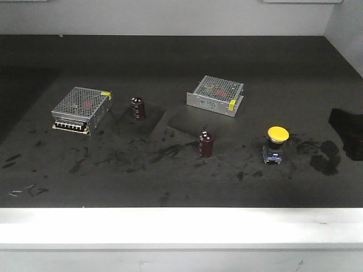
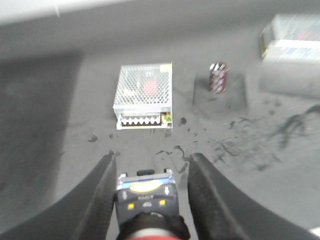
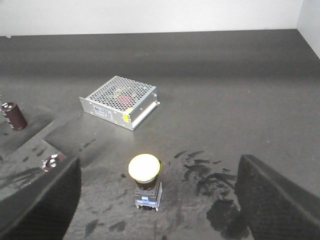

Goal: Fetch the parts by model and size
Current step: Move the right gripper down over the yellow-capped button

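My left claw (image 2: 151,157) is closed narrow on the red button (image 2: 145,192), with its base pointing forward and its red cap back toward the wrist. No red button shows on the table (image 1: 170,187) in the front view, so I judge it lifted. Beyond it lie a metal box (image 2: 144,92) and a dark cylinder (image 2: 218,77). My right claw (image 3: 159,160) is spread wide, and the yellow button (image 3: 144,167) stands upright just ahead, between its fingers. I'd carry the red one level and slowly, clear of the box. I'd centre the right claw on the black body below the cap before closing.
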